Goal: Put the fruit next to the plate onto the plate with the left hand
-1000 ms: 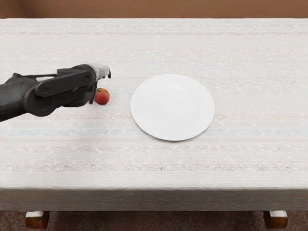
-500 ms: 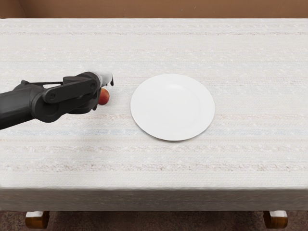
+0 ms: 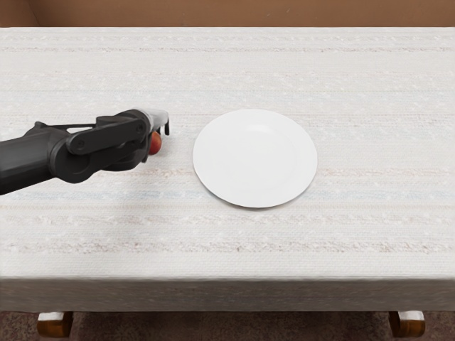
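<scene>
A small red apple (image 3: 156, 144) lies on the table just left of the white plate (image 3: 254, 158), with a gap between them. My left hand (image 3: 158, 132) reaches in from the left edge on its dark arm (image 3: 64, 150) and sits over the apple, hiding most of it. Only the apple's right side shows under the hand. Whether the hand grips the apple is hidden. The plate holds nothing. The right arm is out of view.
A pale striped cloth covers the table (image 3: 227, 241), which fills the view. A brown wall (image 3: 227, 13) runs behind the far edge. Wooden feet (image 3: 55, 324) show below the front edge.
The left hand has moved right and come down over the apple, which showed fully before and is mostly covered now. The apple and the plate have stayed where they were.
</scene>
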{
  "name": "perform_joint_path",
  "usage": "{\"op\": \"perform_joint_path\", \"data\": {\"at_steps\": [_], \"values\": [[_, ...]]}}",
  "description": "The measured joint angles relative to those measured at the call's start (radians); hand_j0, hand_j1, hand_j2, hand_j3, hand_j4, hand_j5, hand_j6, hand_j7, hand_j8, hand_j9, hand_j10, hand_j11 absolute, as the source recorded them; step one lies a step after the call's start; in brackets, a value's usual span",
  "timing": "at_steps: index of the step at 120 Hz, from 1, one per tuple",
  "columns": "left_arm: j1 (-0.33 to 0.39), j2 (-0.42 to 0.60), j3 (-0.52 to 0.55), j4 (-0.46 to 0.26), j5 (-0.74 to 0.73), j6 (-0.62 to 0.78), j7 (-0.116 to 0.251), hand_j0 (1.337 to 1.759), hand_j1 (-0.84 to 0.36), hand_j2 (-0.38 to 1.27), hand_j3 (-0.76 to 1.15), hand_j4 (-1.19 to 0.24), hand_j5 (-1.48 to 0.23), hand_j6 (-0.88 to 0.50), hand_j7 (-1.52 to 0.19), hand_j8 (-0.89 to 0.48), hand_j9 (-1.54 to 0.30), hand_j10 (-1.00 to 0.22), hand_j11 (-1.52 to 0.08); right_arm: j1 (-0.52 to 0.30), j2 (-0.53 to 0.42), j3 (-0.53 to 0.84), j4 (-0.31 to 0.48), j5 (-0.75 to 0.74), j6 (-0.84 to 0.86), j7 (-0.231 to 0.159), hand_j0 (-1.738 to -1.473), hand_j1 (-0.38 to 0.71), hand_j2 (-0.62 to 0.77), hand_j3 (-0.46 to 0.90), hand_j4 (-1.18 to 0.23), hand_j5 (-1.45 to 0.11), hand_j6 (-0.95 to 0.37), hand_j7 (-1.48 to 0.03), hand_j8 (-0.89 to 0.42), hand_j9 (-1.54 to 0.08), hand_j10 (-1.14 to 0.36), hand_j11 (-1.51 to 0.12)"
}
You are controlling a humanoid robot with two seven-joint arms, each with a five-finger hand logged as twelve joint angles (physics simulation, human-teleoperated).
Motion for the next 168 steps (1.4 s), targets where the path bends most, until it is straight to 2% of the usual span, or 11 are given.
{"op": "perform_joint_path", "data": {"at_steps": [19, 38, 60, 75, 82, 100, 131, 144, 168], "values": [[0.012, 0.0, 0.0, 0.014, 0.002, 0.001, 0.0, 1.658, -0.16, 0.09, 0.0, -0.45, -0.54, -0.42, -0.55, -0.43, -0.56, -0.44, -0.56, 0.0, 0.0, 0.0, 0.0, 0.0, 0.0, 0.0, -1.658, -0.33, 0.0, 0.0, -0.01, -0.02, -0.01, -0.02, -0.01, -0.02, -0.01, -0.02], [0.012, 0.0, 0.002, 0.021, -0.014, -0.001, 0.0, 1.658, -0.25, 0.11, 0.0, -0.52, -0.65, -0.46, -0.66, -0.51, -0.66, -0.51, -0.66, 0.0, 0.0, -0.001, 0.0, 0.0, 0.0, 0.0, -1.658, -0.33, 0.0, 0.0, -0.01, -0.02, -0.01, -0.02, -0.01, -0.02, -0.01, -0.02], [0.011, 0.0, 0.003, 0.022, -0.023, -0.001, 0.0, 1.655, -0.3, 0.27, 0.0, -0.64, -0.8, -0.43, -0.82, -0.51, -0.83, -0.62, -0.83, -0.001, 0.0, -0.001, 0.0, 0.0, 0.0, 0.0, -1.658, -0.33, 0.0, 0.0, -0.01, -0.02, -0.01, -0.02, -0.01, -0.02, -0.01, -0.02], [0.011, 0.0, 0.003, 0.025, -0.027, -0.003, 0.0, 1.652, -0.34, 0.33, 0.0, -0.57, -0.9, -0.36, -0.91, -0.45, -0.91, -0.66, -0.92, -0.001, 0.0, -0.001, 0.0, 0.0, 0.0, 0.0, -1.658, -0.33, 0.0, 0.0, -0.01, -0.02, -0.01, -0.02, -0.01, -0.02, -0.01, -0.02], [0.009, 0.0, 0.003, 0.027, -0.029, -0.004, 0.0, 1.651, -0.34, 0.31, 0.0, -0.55, -0.93, -0.34, -0.93, -0.44, -0.94, -0.68, -0.94, -0.001, 0.0, -0.001, 0.0, 0.0, 0.0, 0.0, -1.658, -0.33, 0.0, 0.0, -0.01, -0.02, -0.01, -0.02, -0.01, -0.02, -0.01, -0.02], [-0.007, -0.029, 0.003, 0.029, -0.03, -0.016, 0.0, 1.65, -0.36, 0.34, 0.0, -0.53, -0.96, -0.33, -0.96, -0.42, -0.96, -0.69, -0.97, -0.003, 0.0, -0.001, 0.0, 0.0, 0.0, 0.0, -1.658, -0.33, 0.0, 0.0, -0.01, -0.02, -0.01, -0.02, -0.01, -0.02, -0.01, -0.02], [-0.13, -0.087, -0.003, 0.03, -0.083, -0.027, 0.0, 1.651, -0.32, 0.3, 0.0, -0.56, -0.98, -0.35, -0.96, -0.46, -0.96, -0.7, -0.96, -0.003, 0.0, -0.001, 0.0, 0.0, 0.0, 0.0, -1.658, -0.33, 0.0, 0.0, -0.01, -0.02, -0.01, -0.02, -0.01, -0.02, -0.01, -0.02], [-0.14, -0.179, -0.007, 0.064, -0.104, -0.024, -0.001, 1.651, -0.32, 0.35, 0.0, -0.56, -0.98, -0.36, -0.96, -0.47, -0.96, -0.69, -0.96, -0.003, 0.0, -0.001, 0.0, 0.0, 0.0, 0.0, -1.658, -0.33, 0.0, 0.0, -0.01, -0.02, -0.01, -0.02, -0.01, -0.02, -0.01, -0.02], [-0.146, -0.183, -0.03, 0.108, -0.11, -0.019, 0.0, 1.651, -0.32, 0.33, 0.0, -0.56, -0.97, -0.36, -0.96, -0.48, -0.95, -0.69, -0.96, -0.003, 0.0, -0.001, 0.0, 0.0, 0.0, 0.0, -1.658, -0.33, 0.0, 0.0, -0.01, -0.02, -0.01, -0.02, -0.01, -0.02, -0.01, -0.02]]}}
